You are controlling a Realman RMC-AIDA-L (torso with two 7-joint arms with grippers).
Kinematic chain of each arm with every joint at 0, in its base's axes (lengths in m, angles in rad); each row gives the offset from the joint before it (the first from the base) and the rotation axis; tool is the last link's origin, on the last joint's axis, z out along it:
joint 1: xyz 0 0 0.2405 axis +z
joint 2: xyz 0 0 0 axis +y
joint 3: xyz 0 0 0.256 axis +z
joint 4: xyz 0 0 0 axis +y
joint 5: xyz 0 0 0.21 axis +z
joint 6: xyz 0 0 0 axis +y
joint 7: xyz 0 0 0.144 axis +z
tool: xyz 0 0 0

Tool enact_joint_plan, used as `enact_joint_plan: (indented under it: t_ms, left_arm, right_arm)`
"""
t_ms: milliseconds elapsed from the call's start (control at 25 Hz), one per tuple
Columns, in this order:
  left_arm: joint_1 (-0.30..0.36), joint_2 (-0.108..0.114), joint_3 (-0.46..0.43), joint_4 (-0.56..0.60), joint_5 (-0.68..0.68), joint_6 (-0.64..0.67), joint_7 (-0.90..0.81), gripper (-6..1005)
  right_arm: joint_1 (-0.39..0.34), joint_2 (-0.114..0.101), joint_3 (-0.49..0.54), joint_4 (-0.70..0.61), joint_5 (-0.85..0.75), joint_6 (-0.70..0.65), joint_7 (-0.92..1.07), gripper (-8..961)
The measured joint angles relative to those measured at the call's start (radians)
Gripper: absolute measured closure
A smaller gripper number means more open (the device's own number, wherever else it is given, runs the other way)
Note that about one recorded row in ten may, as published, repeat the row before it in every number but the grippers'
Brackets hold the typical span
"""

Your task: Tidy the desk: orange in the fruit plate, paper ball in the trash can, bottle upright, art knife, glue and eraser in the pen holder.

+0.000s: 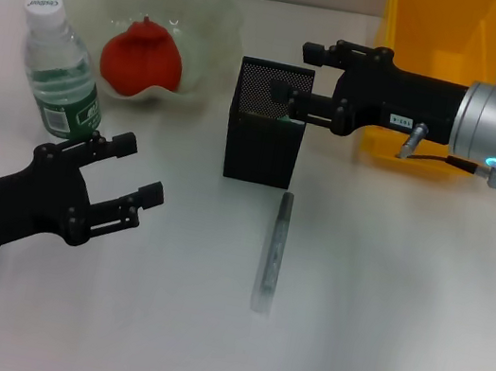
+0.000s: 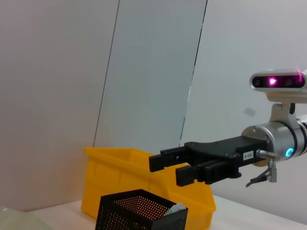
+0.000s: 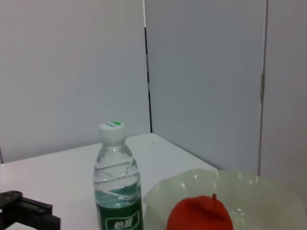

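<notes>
My right gripper [image 1: 293, 76] hangs open just above the black mesh pen holder [image 1: 263, 150], nothing between its fingers; the left wrist view shows it [image 2: 164, 170] over the holder [image 2: 139, 215]. A pale object [image 2: 175, 208] lies inside the holder; I cannot tell what it is. The grey art knife [image 1: 273, 248] lies flat on the table in front of the holder. The bottle [image 1: 58, 66] stands upright at far left. The orange [image 1: 142, 58] sits in the pale fruit plate [image 1: 211, 16]. My left gripper [image 1: 140, 171] is open, low at front left. Paper ball, glue and eraser are out of view.
A yellow bin [image 1: 441, 47] stands at the back right, behind my right arm. The white table [image 1: 379, 314] stretches bare to the right of the knife. The right wrist view shows the bottle [image 3: 117, 182] next to the plate [image 3: 268, 191].
</notes>
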Motion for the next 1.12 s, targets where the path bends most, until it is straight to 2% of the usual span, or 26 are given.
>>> enact_joint_plan:
  t_ms: [120,280,600,720,760,880,1120]
  left_arm:
    - [0.002,0.002,0.005,0.000,0.000,0.003,0.000,228]
    - [0.003,0.003,0.007,0.001,0.002,0.005,-0.004,228]
    - [0.013,0.006,0.010,0.006,0.009,0.018,-0.014,227]
    - [0.012,0.008,0.012,0.009,0.021,0.019,-0.017,227]
    - [0.013,0.009,0.012,0.009,0.023,0.020,-0.018,227]
    - [0.012,0.012,0.013,0.010,0.026,0.021,-0.018,227]
    - [0.005,0.019,0.043,0.012,0.028,0.019,-0.009,227]
  right_arm:
    - [-0.005,-0.003,0.001,-0.022,-0.004,-0.039,0.005,259]
    - [-0.006,-0.013,0.010,-0.066,-0.041,-0.109,0.038,260]
    - [0.019,-0.020,0.040,-0.217,-0.246,-0.307,0.092,261]
    - [0.087,-0.029,0.039,-0.241,-0.383,-0.396,0.106,261]
    - [0.087,-0.029,0.039,-0.241,-0.383,-0.396,0.106,261]
    - [0.146,-0.031,0.031,-0.242,-0.485,-0.426,0.105,262]
    - [0.244,-0.007,-0.015,-0.243,-0.662,-0.449,0.095,263]
